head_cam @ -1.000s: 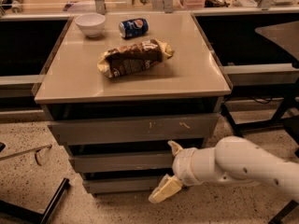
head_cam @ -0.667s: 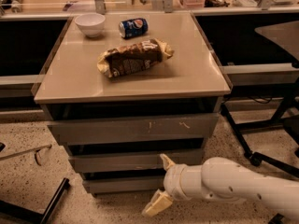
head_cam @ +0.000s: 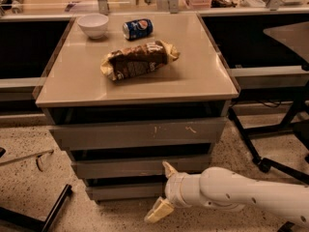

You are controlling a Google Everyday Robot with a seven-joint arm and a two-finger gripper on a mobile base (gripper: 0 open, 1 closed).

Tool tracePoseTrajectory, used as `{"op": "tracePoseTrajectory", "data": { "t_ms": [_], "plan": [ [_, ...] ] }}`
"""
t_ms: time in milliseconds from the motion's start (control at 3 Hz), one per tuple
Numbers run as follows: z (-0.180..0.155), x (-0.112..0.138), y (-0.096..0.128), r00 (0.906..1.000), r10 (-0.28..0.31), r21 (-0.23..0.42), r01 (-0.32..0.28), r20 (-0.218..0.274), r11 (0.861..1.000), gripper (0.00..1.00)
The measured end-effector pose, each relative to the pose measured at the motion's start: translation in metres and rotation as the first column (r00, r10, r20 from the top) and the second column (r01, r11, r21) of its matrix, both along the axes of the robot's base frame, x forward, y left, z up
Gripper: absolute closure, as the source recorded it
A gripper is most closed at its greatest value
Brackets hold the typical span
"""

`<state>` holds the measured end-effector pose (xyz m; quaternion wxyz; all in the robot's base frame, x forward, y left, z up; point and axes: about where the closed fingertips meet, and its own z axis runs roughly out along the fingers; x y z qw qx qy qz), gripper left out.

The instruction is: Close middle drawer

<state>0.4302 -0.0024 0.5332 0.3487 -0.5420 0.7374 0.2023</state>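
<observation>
The middle drawer sits between the scratched top front and the lowest front, seemingly pulled a little toward the near side. It looks stiff and smooth, with no handle, so it likely slides on rails under a flat push on its face, best near the centre to avoid racking. The gripper hovers just near of its right half, fingers spread and empty, the upper fingertip at the front's upper edge. A snack bag lies on the cabinet top.
</observation>
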Motion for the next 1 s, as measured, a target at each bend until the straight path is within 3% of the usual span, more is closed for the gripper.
{"op": "tracePoseTrajectory", "data": {
  "t_ms": [333, 1000],
  "plan": [
    [-0.007, 0.008, -0.003, 0.9996, -0.026, 0.023, 0.025, 0.013, 0.999, 0.00],
    [-0.023, 0.061, -0.004, 0.9881, -0.070, 0.017, 0.068, 0.137, 0.998, 0.00]
  ]
}}
